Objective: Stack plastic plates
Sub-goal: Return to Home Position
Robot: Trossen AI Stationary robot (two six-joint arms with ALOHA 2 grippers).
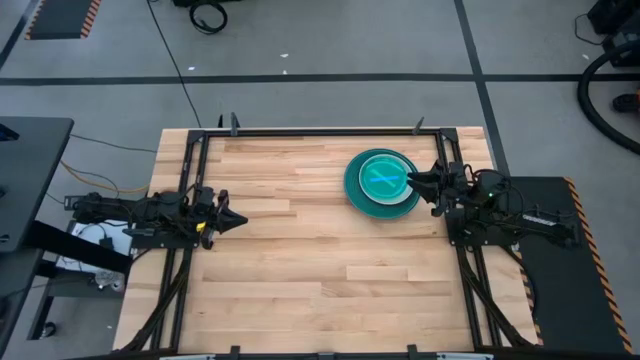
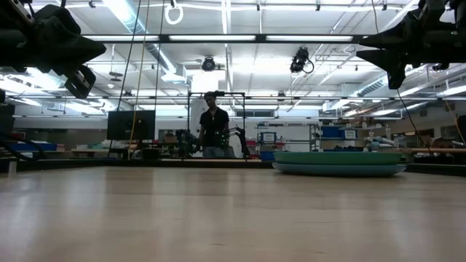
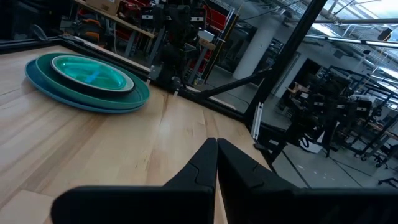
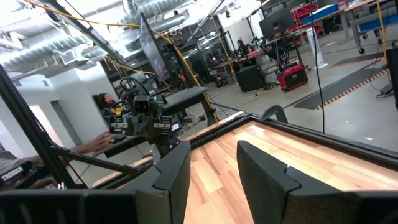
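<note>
The plastic plates (image 1: 383, 182) stand in one stack on the wooden table at the far right. A blue plate lies lowest, a teal one on it, then smaller ones with a white rim and a cyan top (image 3: 87, 81). The low view shows the stack (image 2: 339, 163) resting flat. My right gripper (image 1: 415, 183) hangs open by the stack's right rim, well above the table (image 2: 393, 69), with nothing between its fingers (image 4: 211, 168). Over the table's left edge, my left gripper (image 1: 240, 219) is shut and empty (image 3: 216, 155), also high up (image 2: 84, 73).
Bare wood (image 1: 310, 250) stretches between the two arms and toward the near edge. A black frame rail (image 1: 320, 131) runs along the table's far edge and sides. A person (image 2: 213, 131) stands in the room beyond the table.
</note>
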